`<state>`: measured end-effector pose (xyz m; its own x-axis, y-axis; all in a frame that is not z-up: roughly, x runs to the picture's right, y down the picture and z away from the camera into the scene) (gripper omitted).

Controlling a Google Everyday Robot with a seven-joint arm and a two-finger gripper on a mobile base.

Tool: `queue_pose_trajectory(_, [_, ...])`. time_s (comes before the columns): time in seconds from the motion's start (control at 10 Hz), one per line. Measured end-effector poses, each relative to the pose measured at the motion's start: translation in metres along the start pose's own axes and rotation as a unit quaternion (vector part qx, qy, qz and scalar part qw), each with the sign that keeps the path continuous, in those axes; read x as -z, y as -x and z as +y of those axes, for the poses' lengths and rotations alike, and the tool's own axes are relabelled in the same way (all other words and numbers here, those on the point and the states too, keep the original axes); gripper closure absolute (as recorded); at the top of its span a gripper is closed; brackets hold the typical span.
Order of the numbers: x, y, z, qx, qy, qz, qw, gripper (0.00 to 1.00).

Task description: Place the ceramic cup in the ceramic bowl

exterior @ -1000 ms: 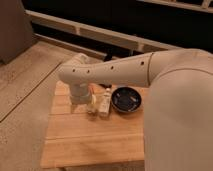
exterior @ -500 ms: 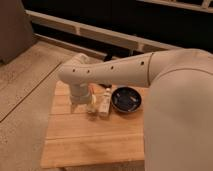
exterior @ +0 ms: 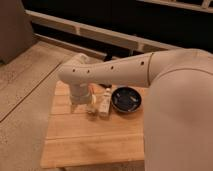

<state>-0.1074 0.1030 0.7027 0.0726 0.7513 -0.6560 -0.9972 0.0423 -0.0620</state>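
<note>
The ceramic bowl (exterior: 127,99) is dark, glossy and round, and sits at the right side of a wooden slat table (exterior: 90,141). Left of it lies a cream oblong box-like item (exterior: 104,106). A small pale yellowish shape next to that, the ceramic cup (exterior: 93,100), rests right against the arm's lower end. My gripper (exterior: 81,105) hangs down from the thick pale arm at the table's back left, directly beside the cup. The gripper covers part of the cup.
The big pale arm (exterior: 150,75) crosses the view from the right and hides the table's right edge. Speckled floor surrounds the table on the left. A low ledge and dark wall run behind the table.
</note>
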Motion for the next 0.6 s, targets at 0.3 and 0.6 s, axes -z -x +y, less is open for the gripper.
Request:
queue_pose_trajectory(0.3, [0.0,0.0,0.0,0.0,0.0,0.0,1.0,0.35])
queue_pose_trajectory(0.6, [0.003,0.012,-0.001,-0.005,-0.005,-0.015,0.9999,0.35])
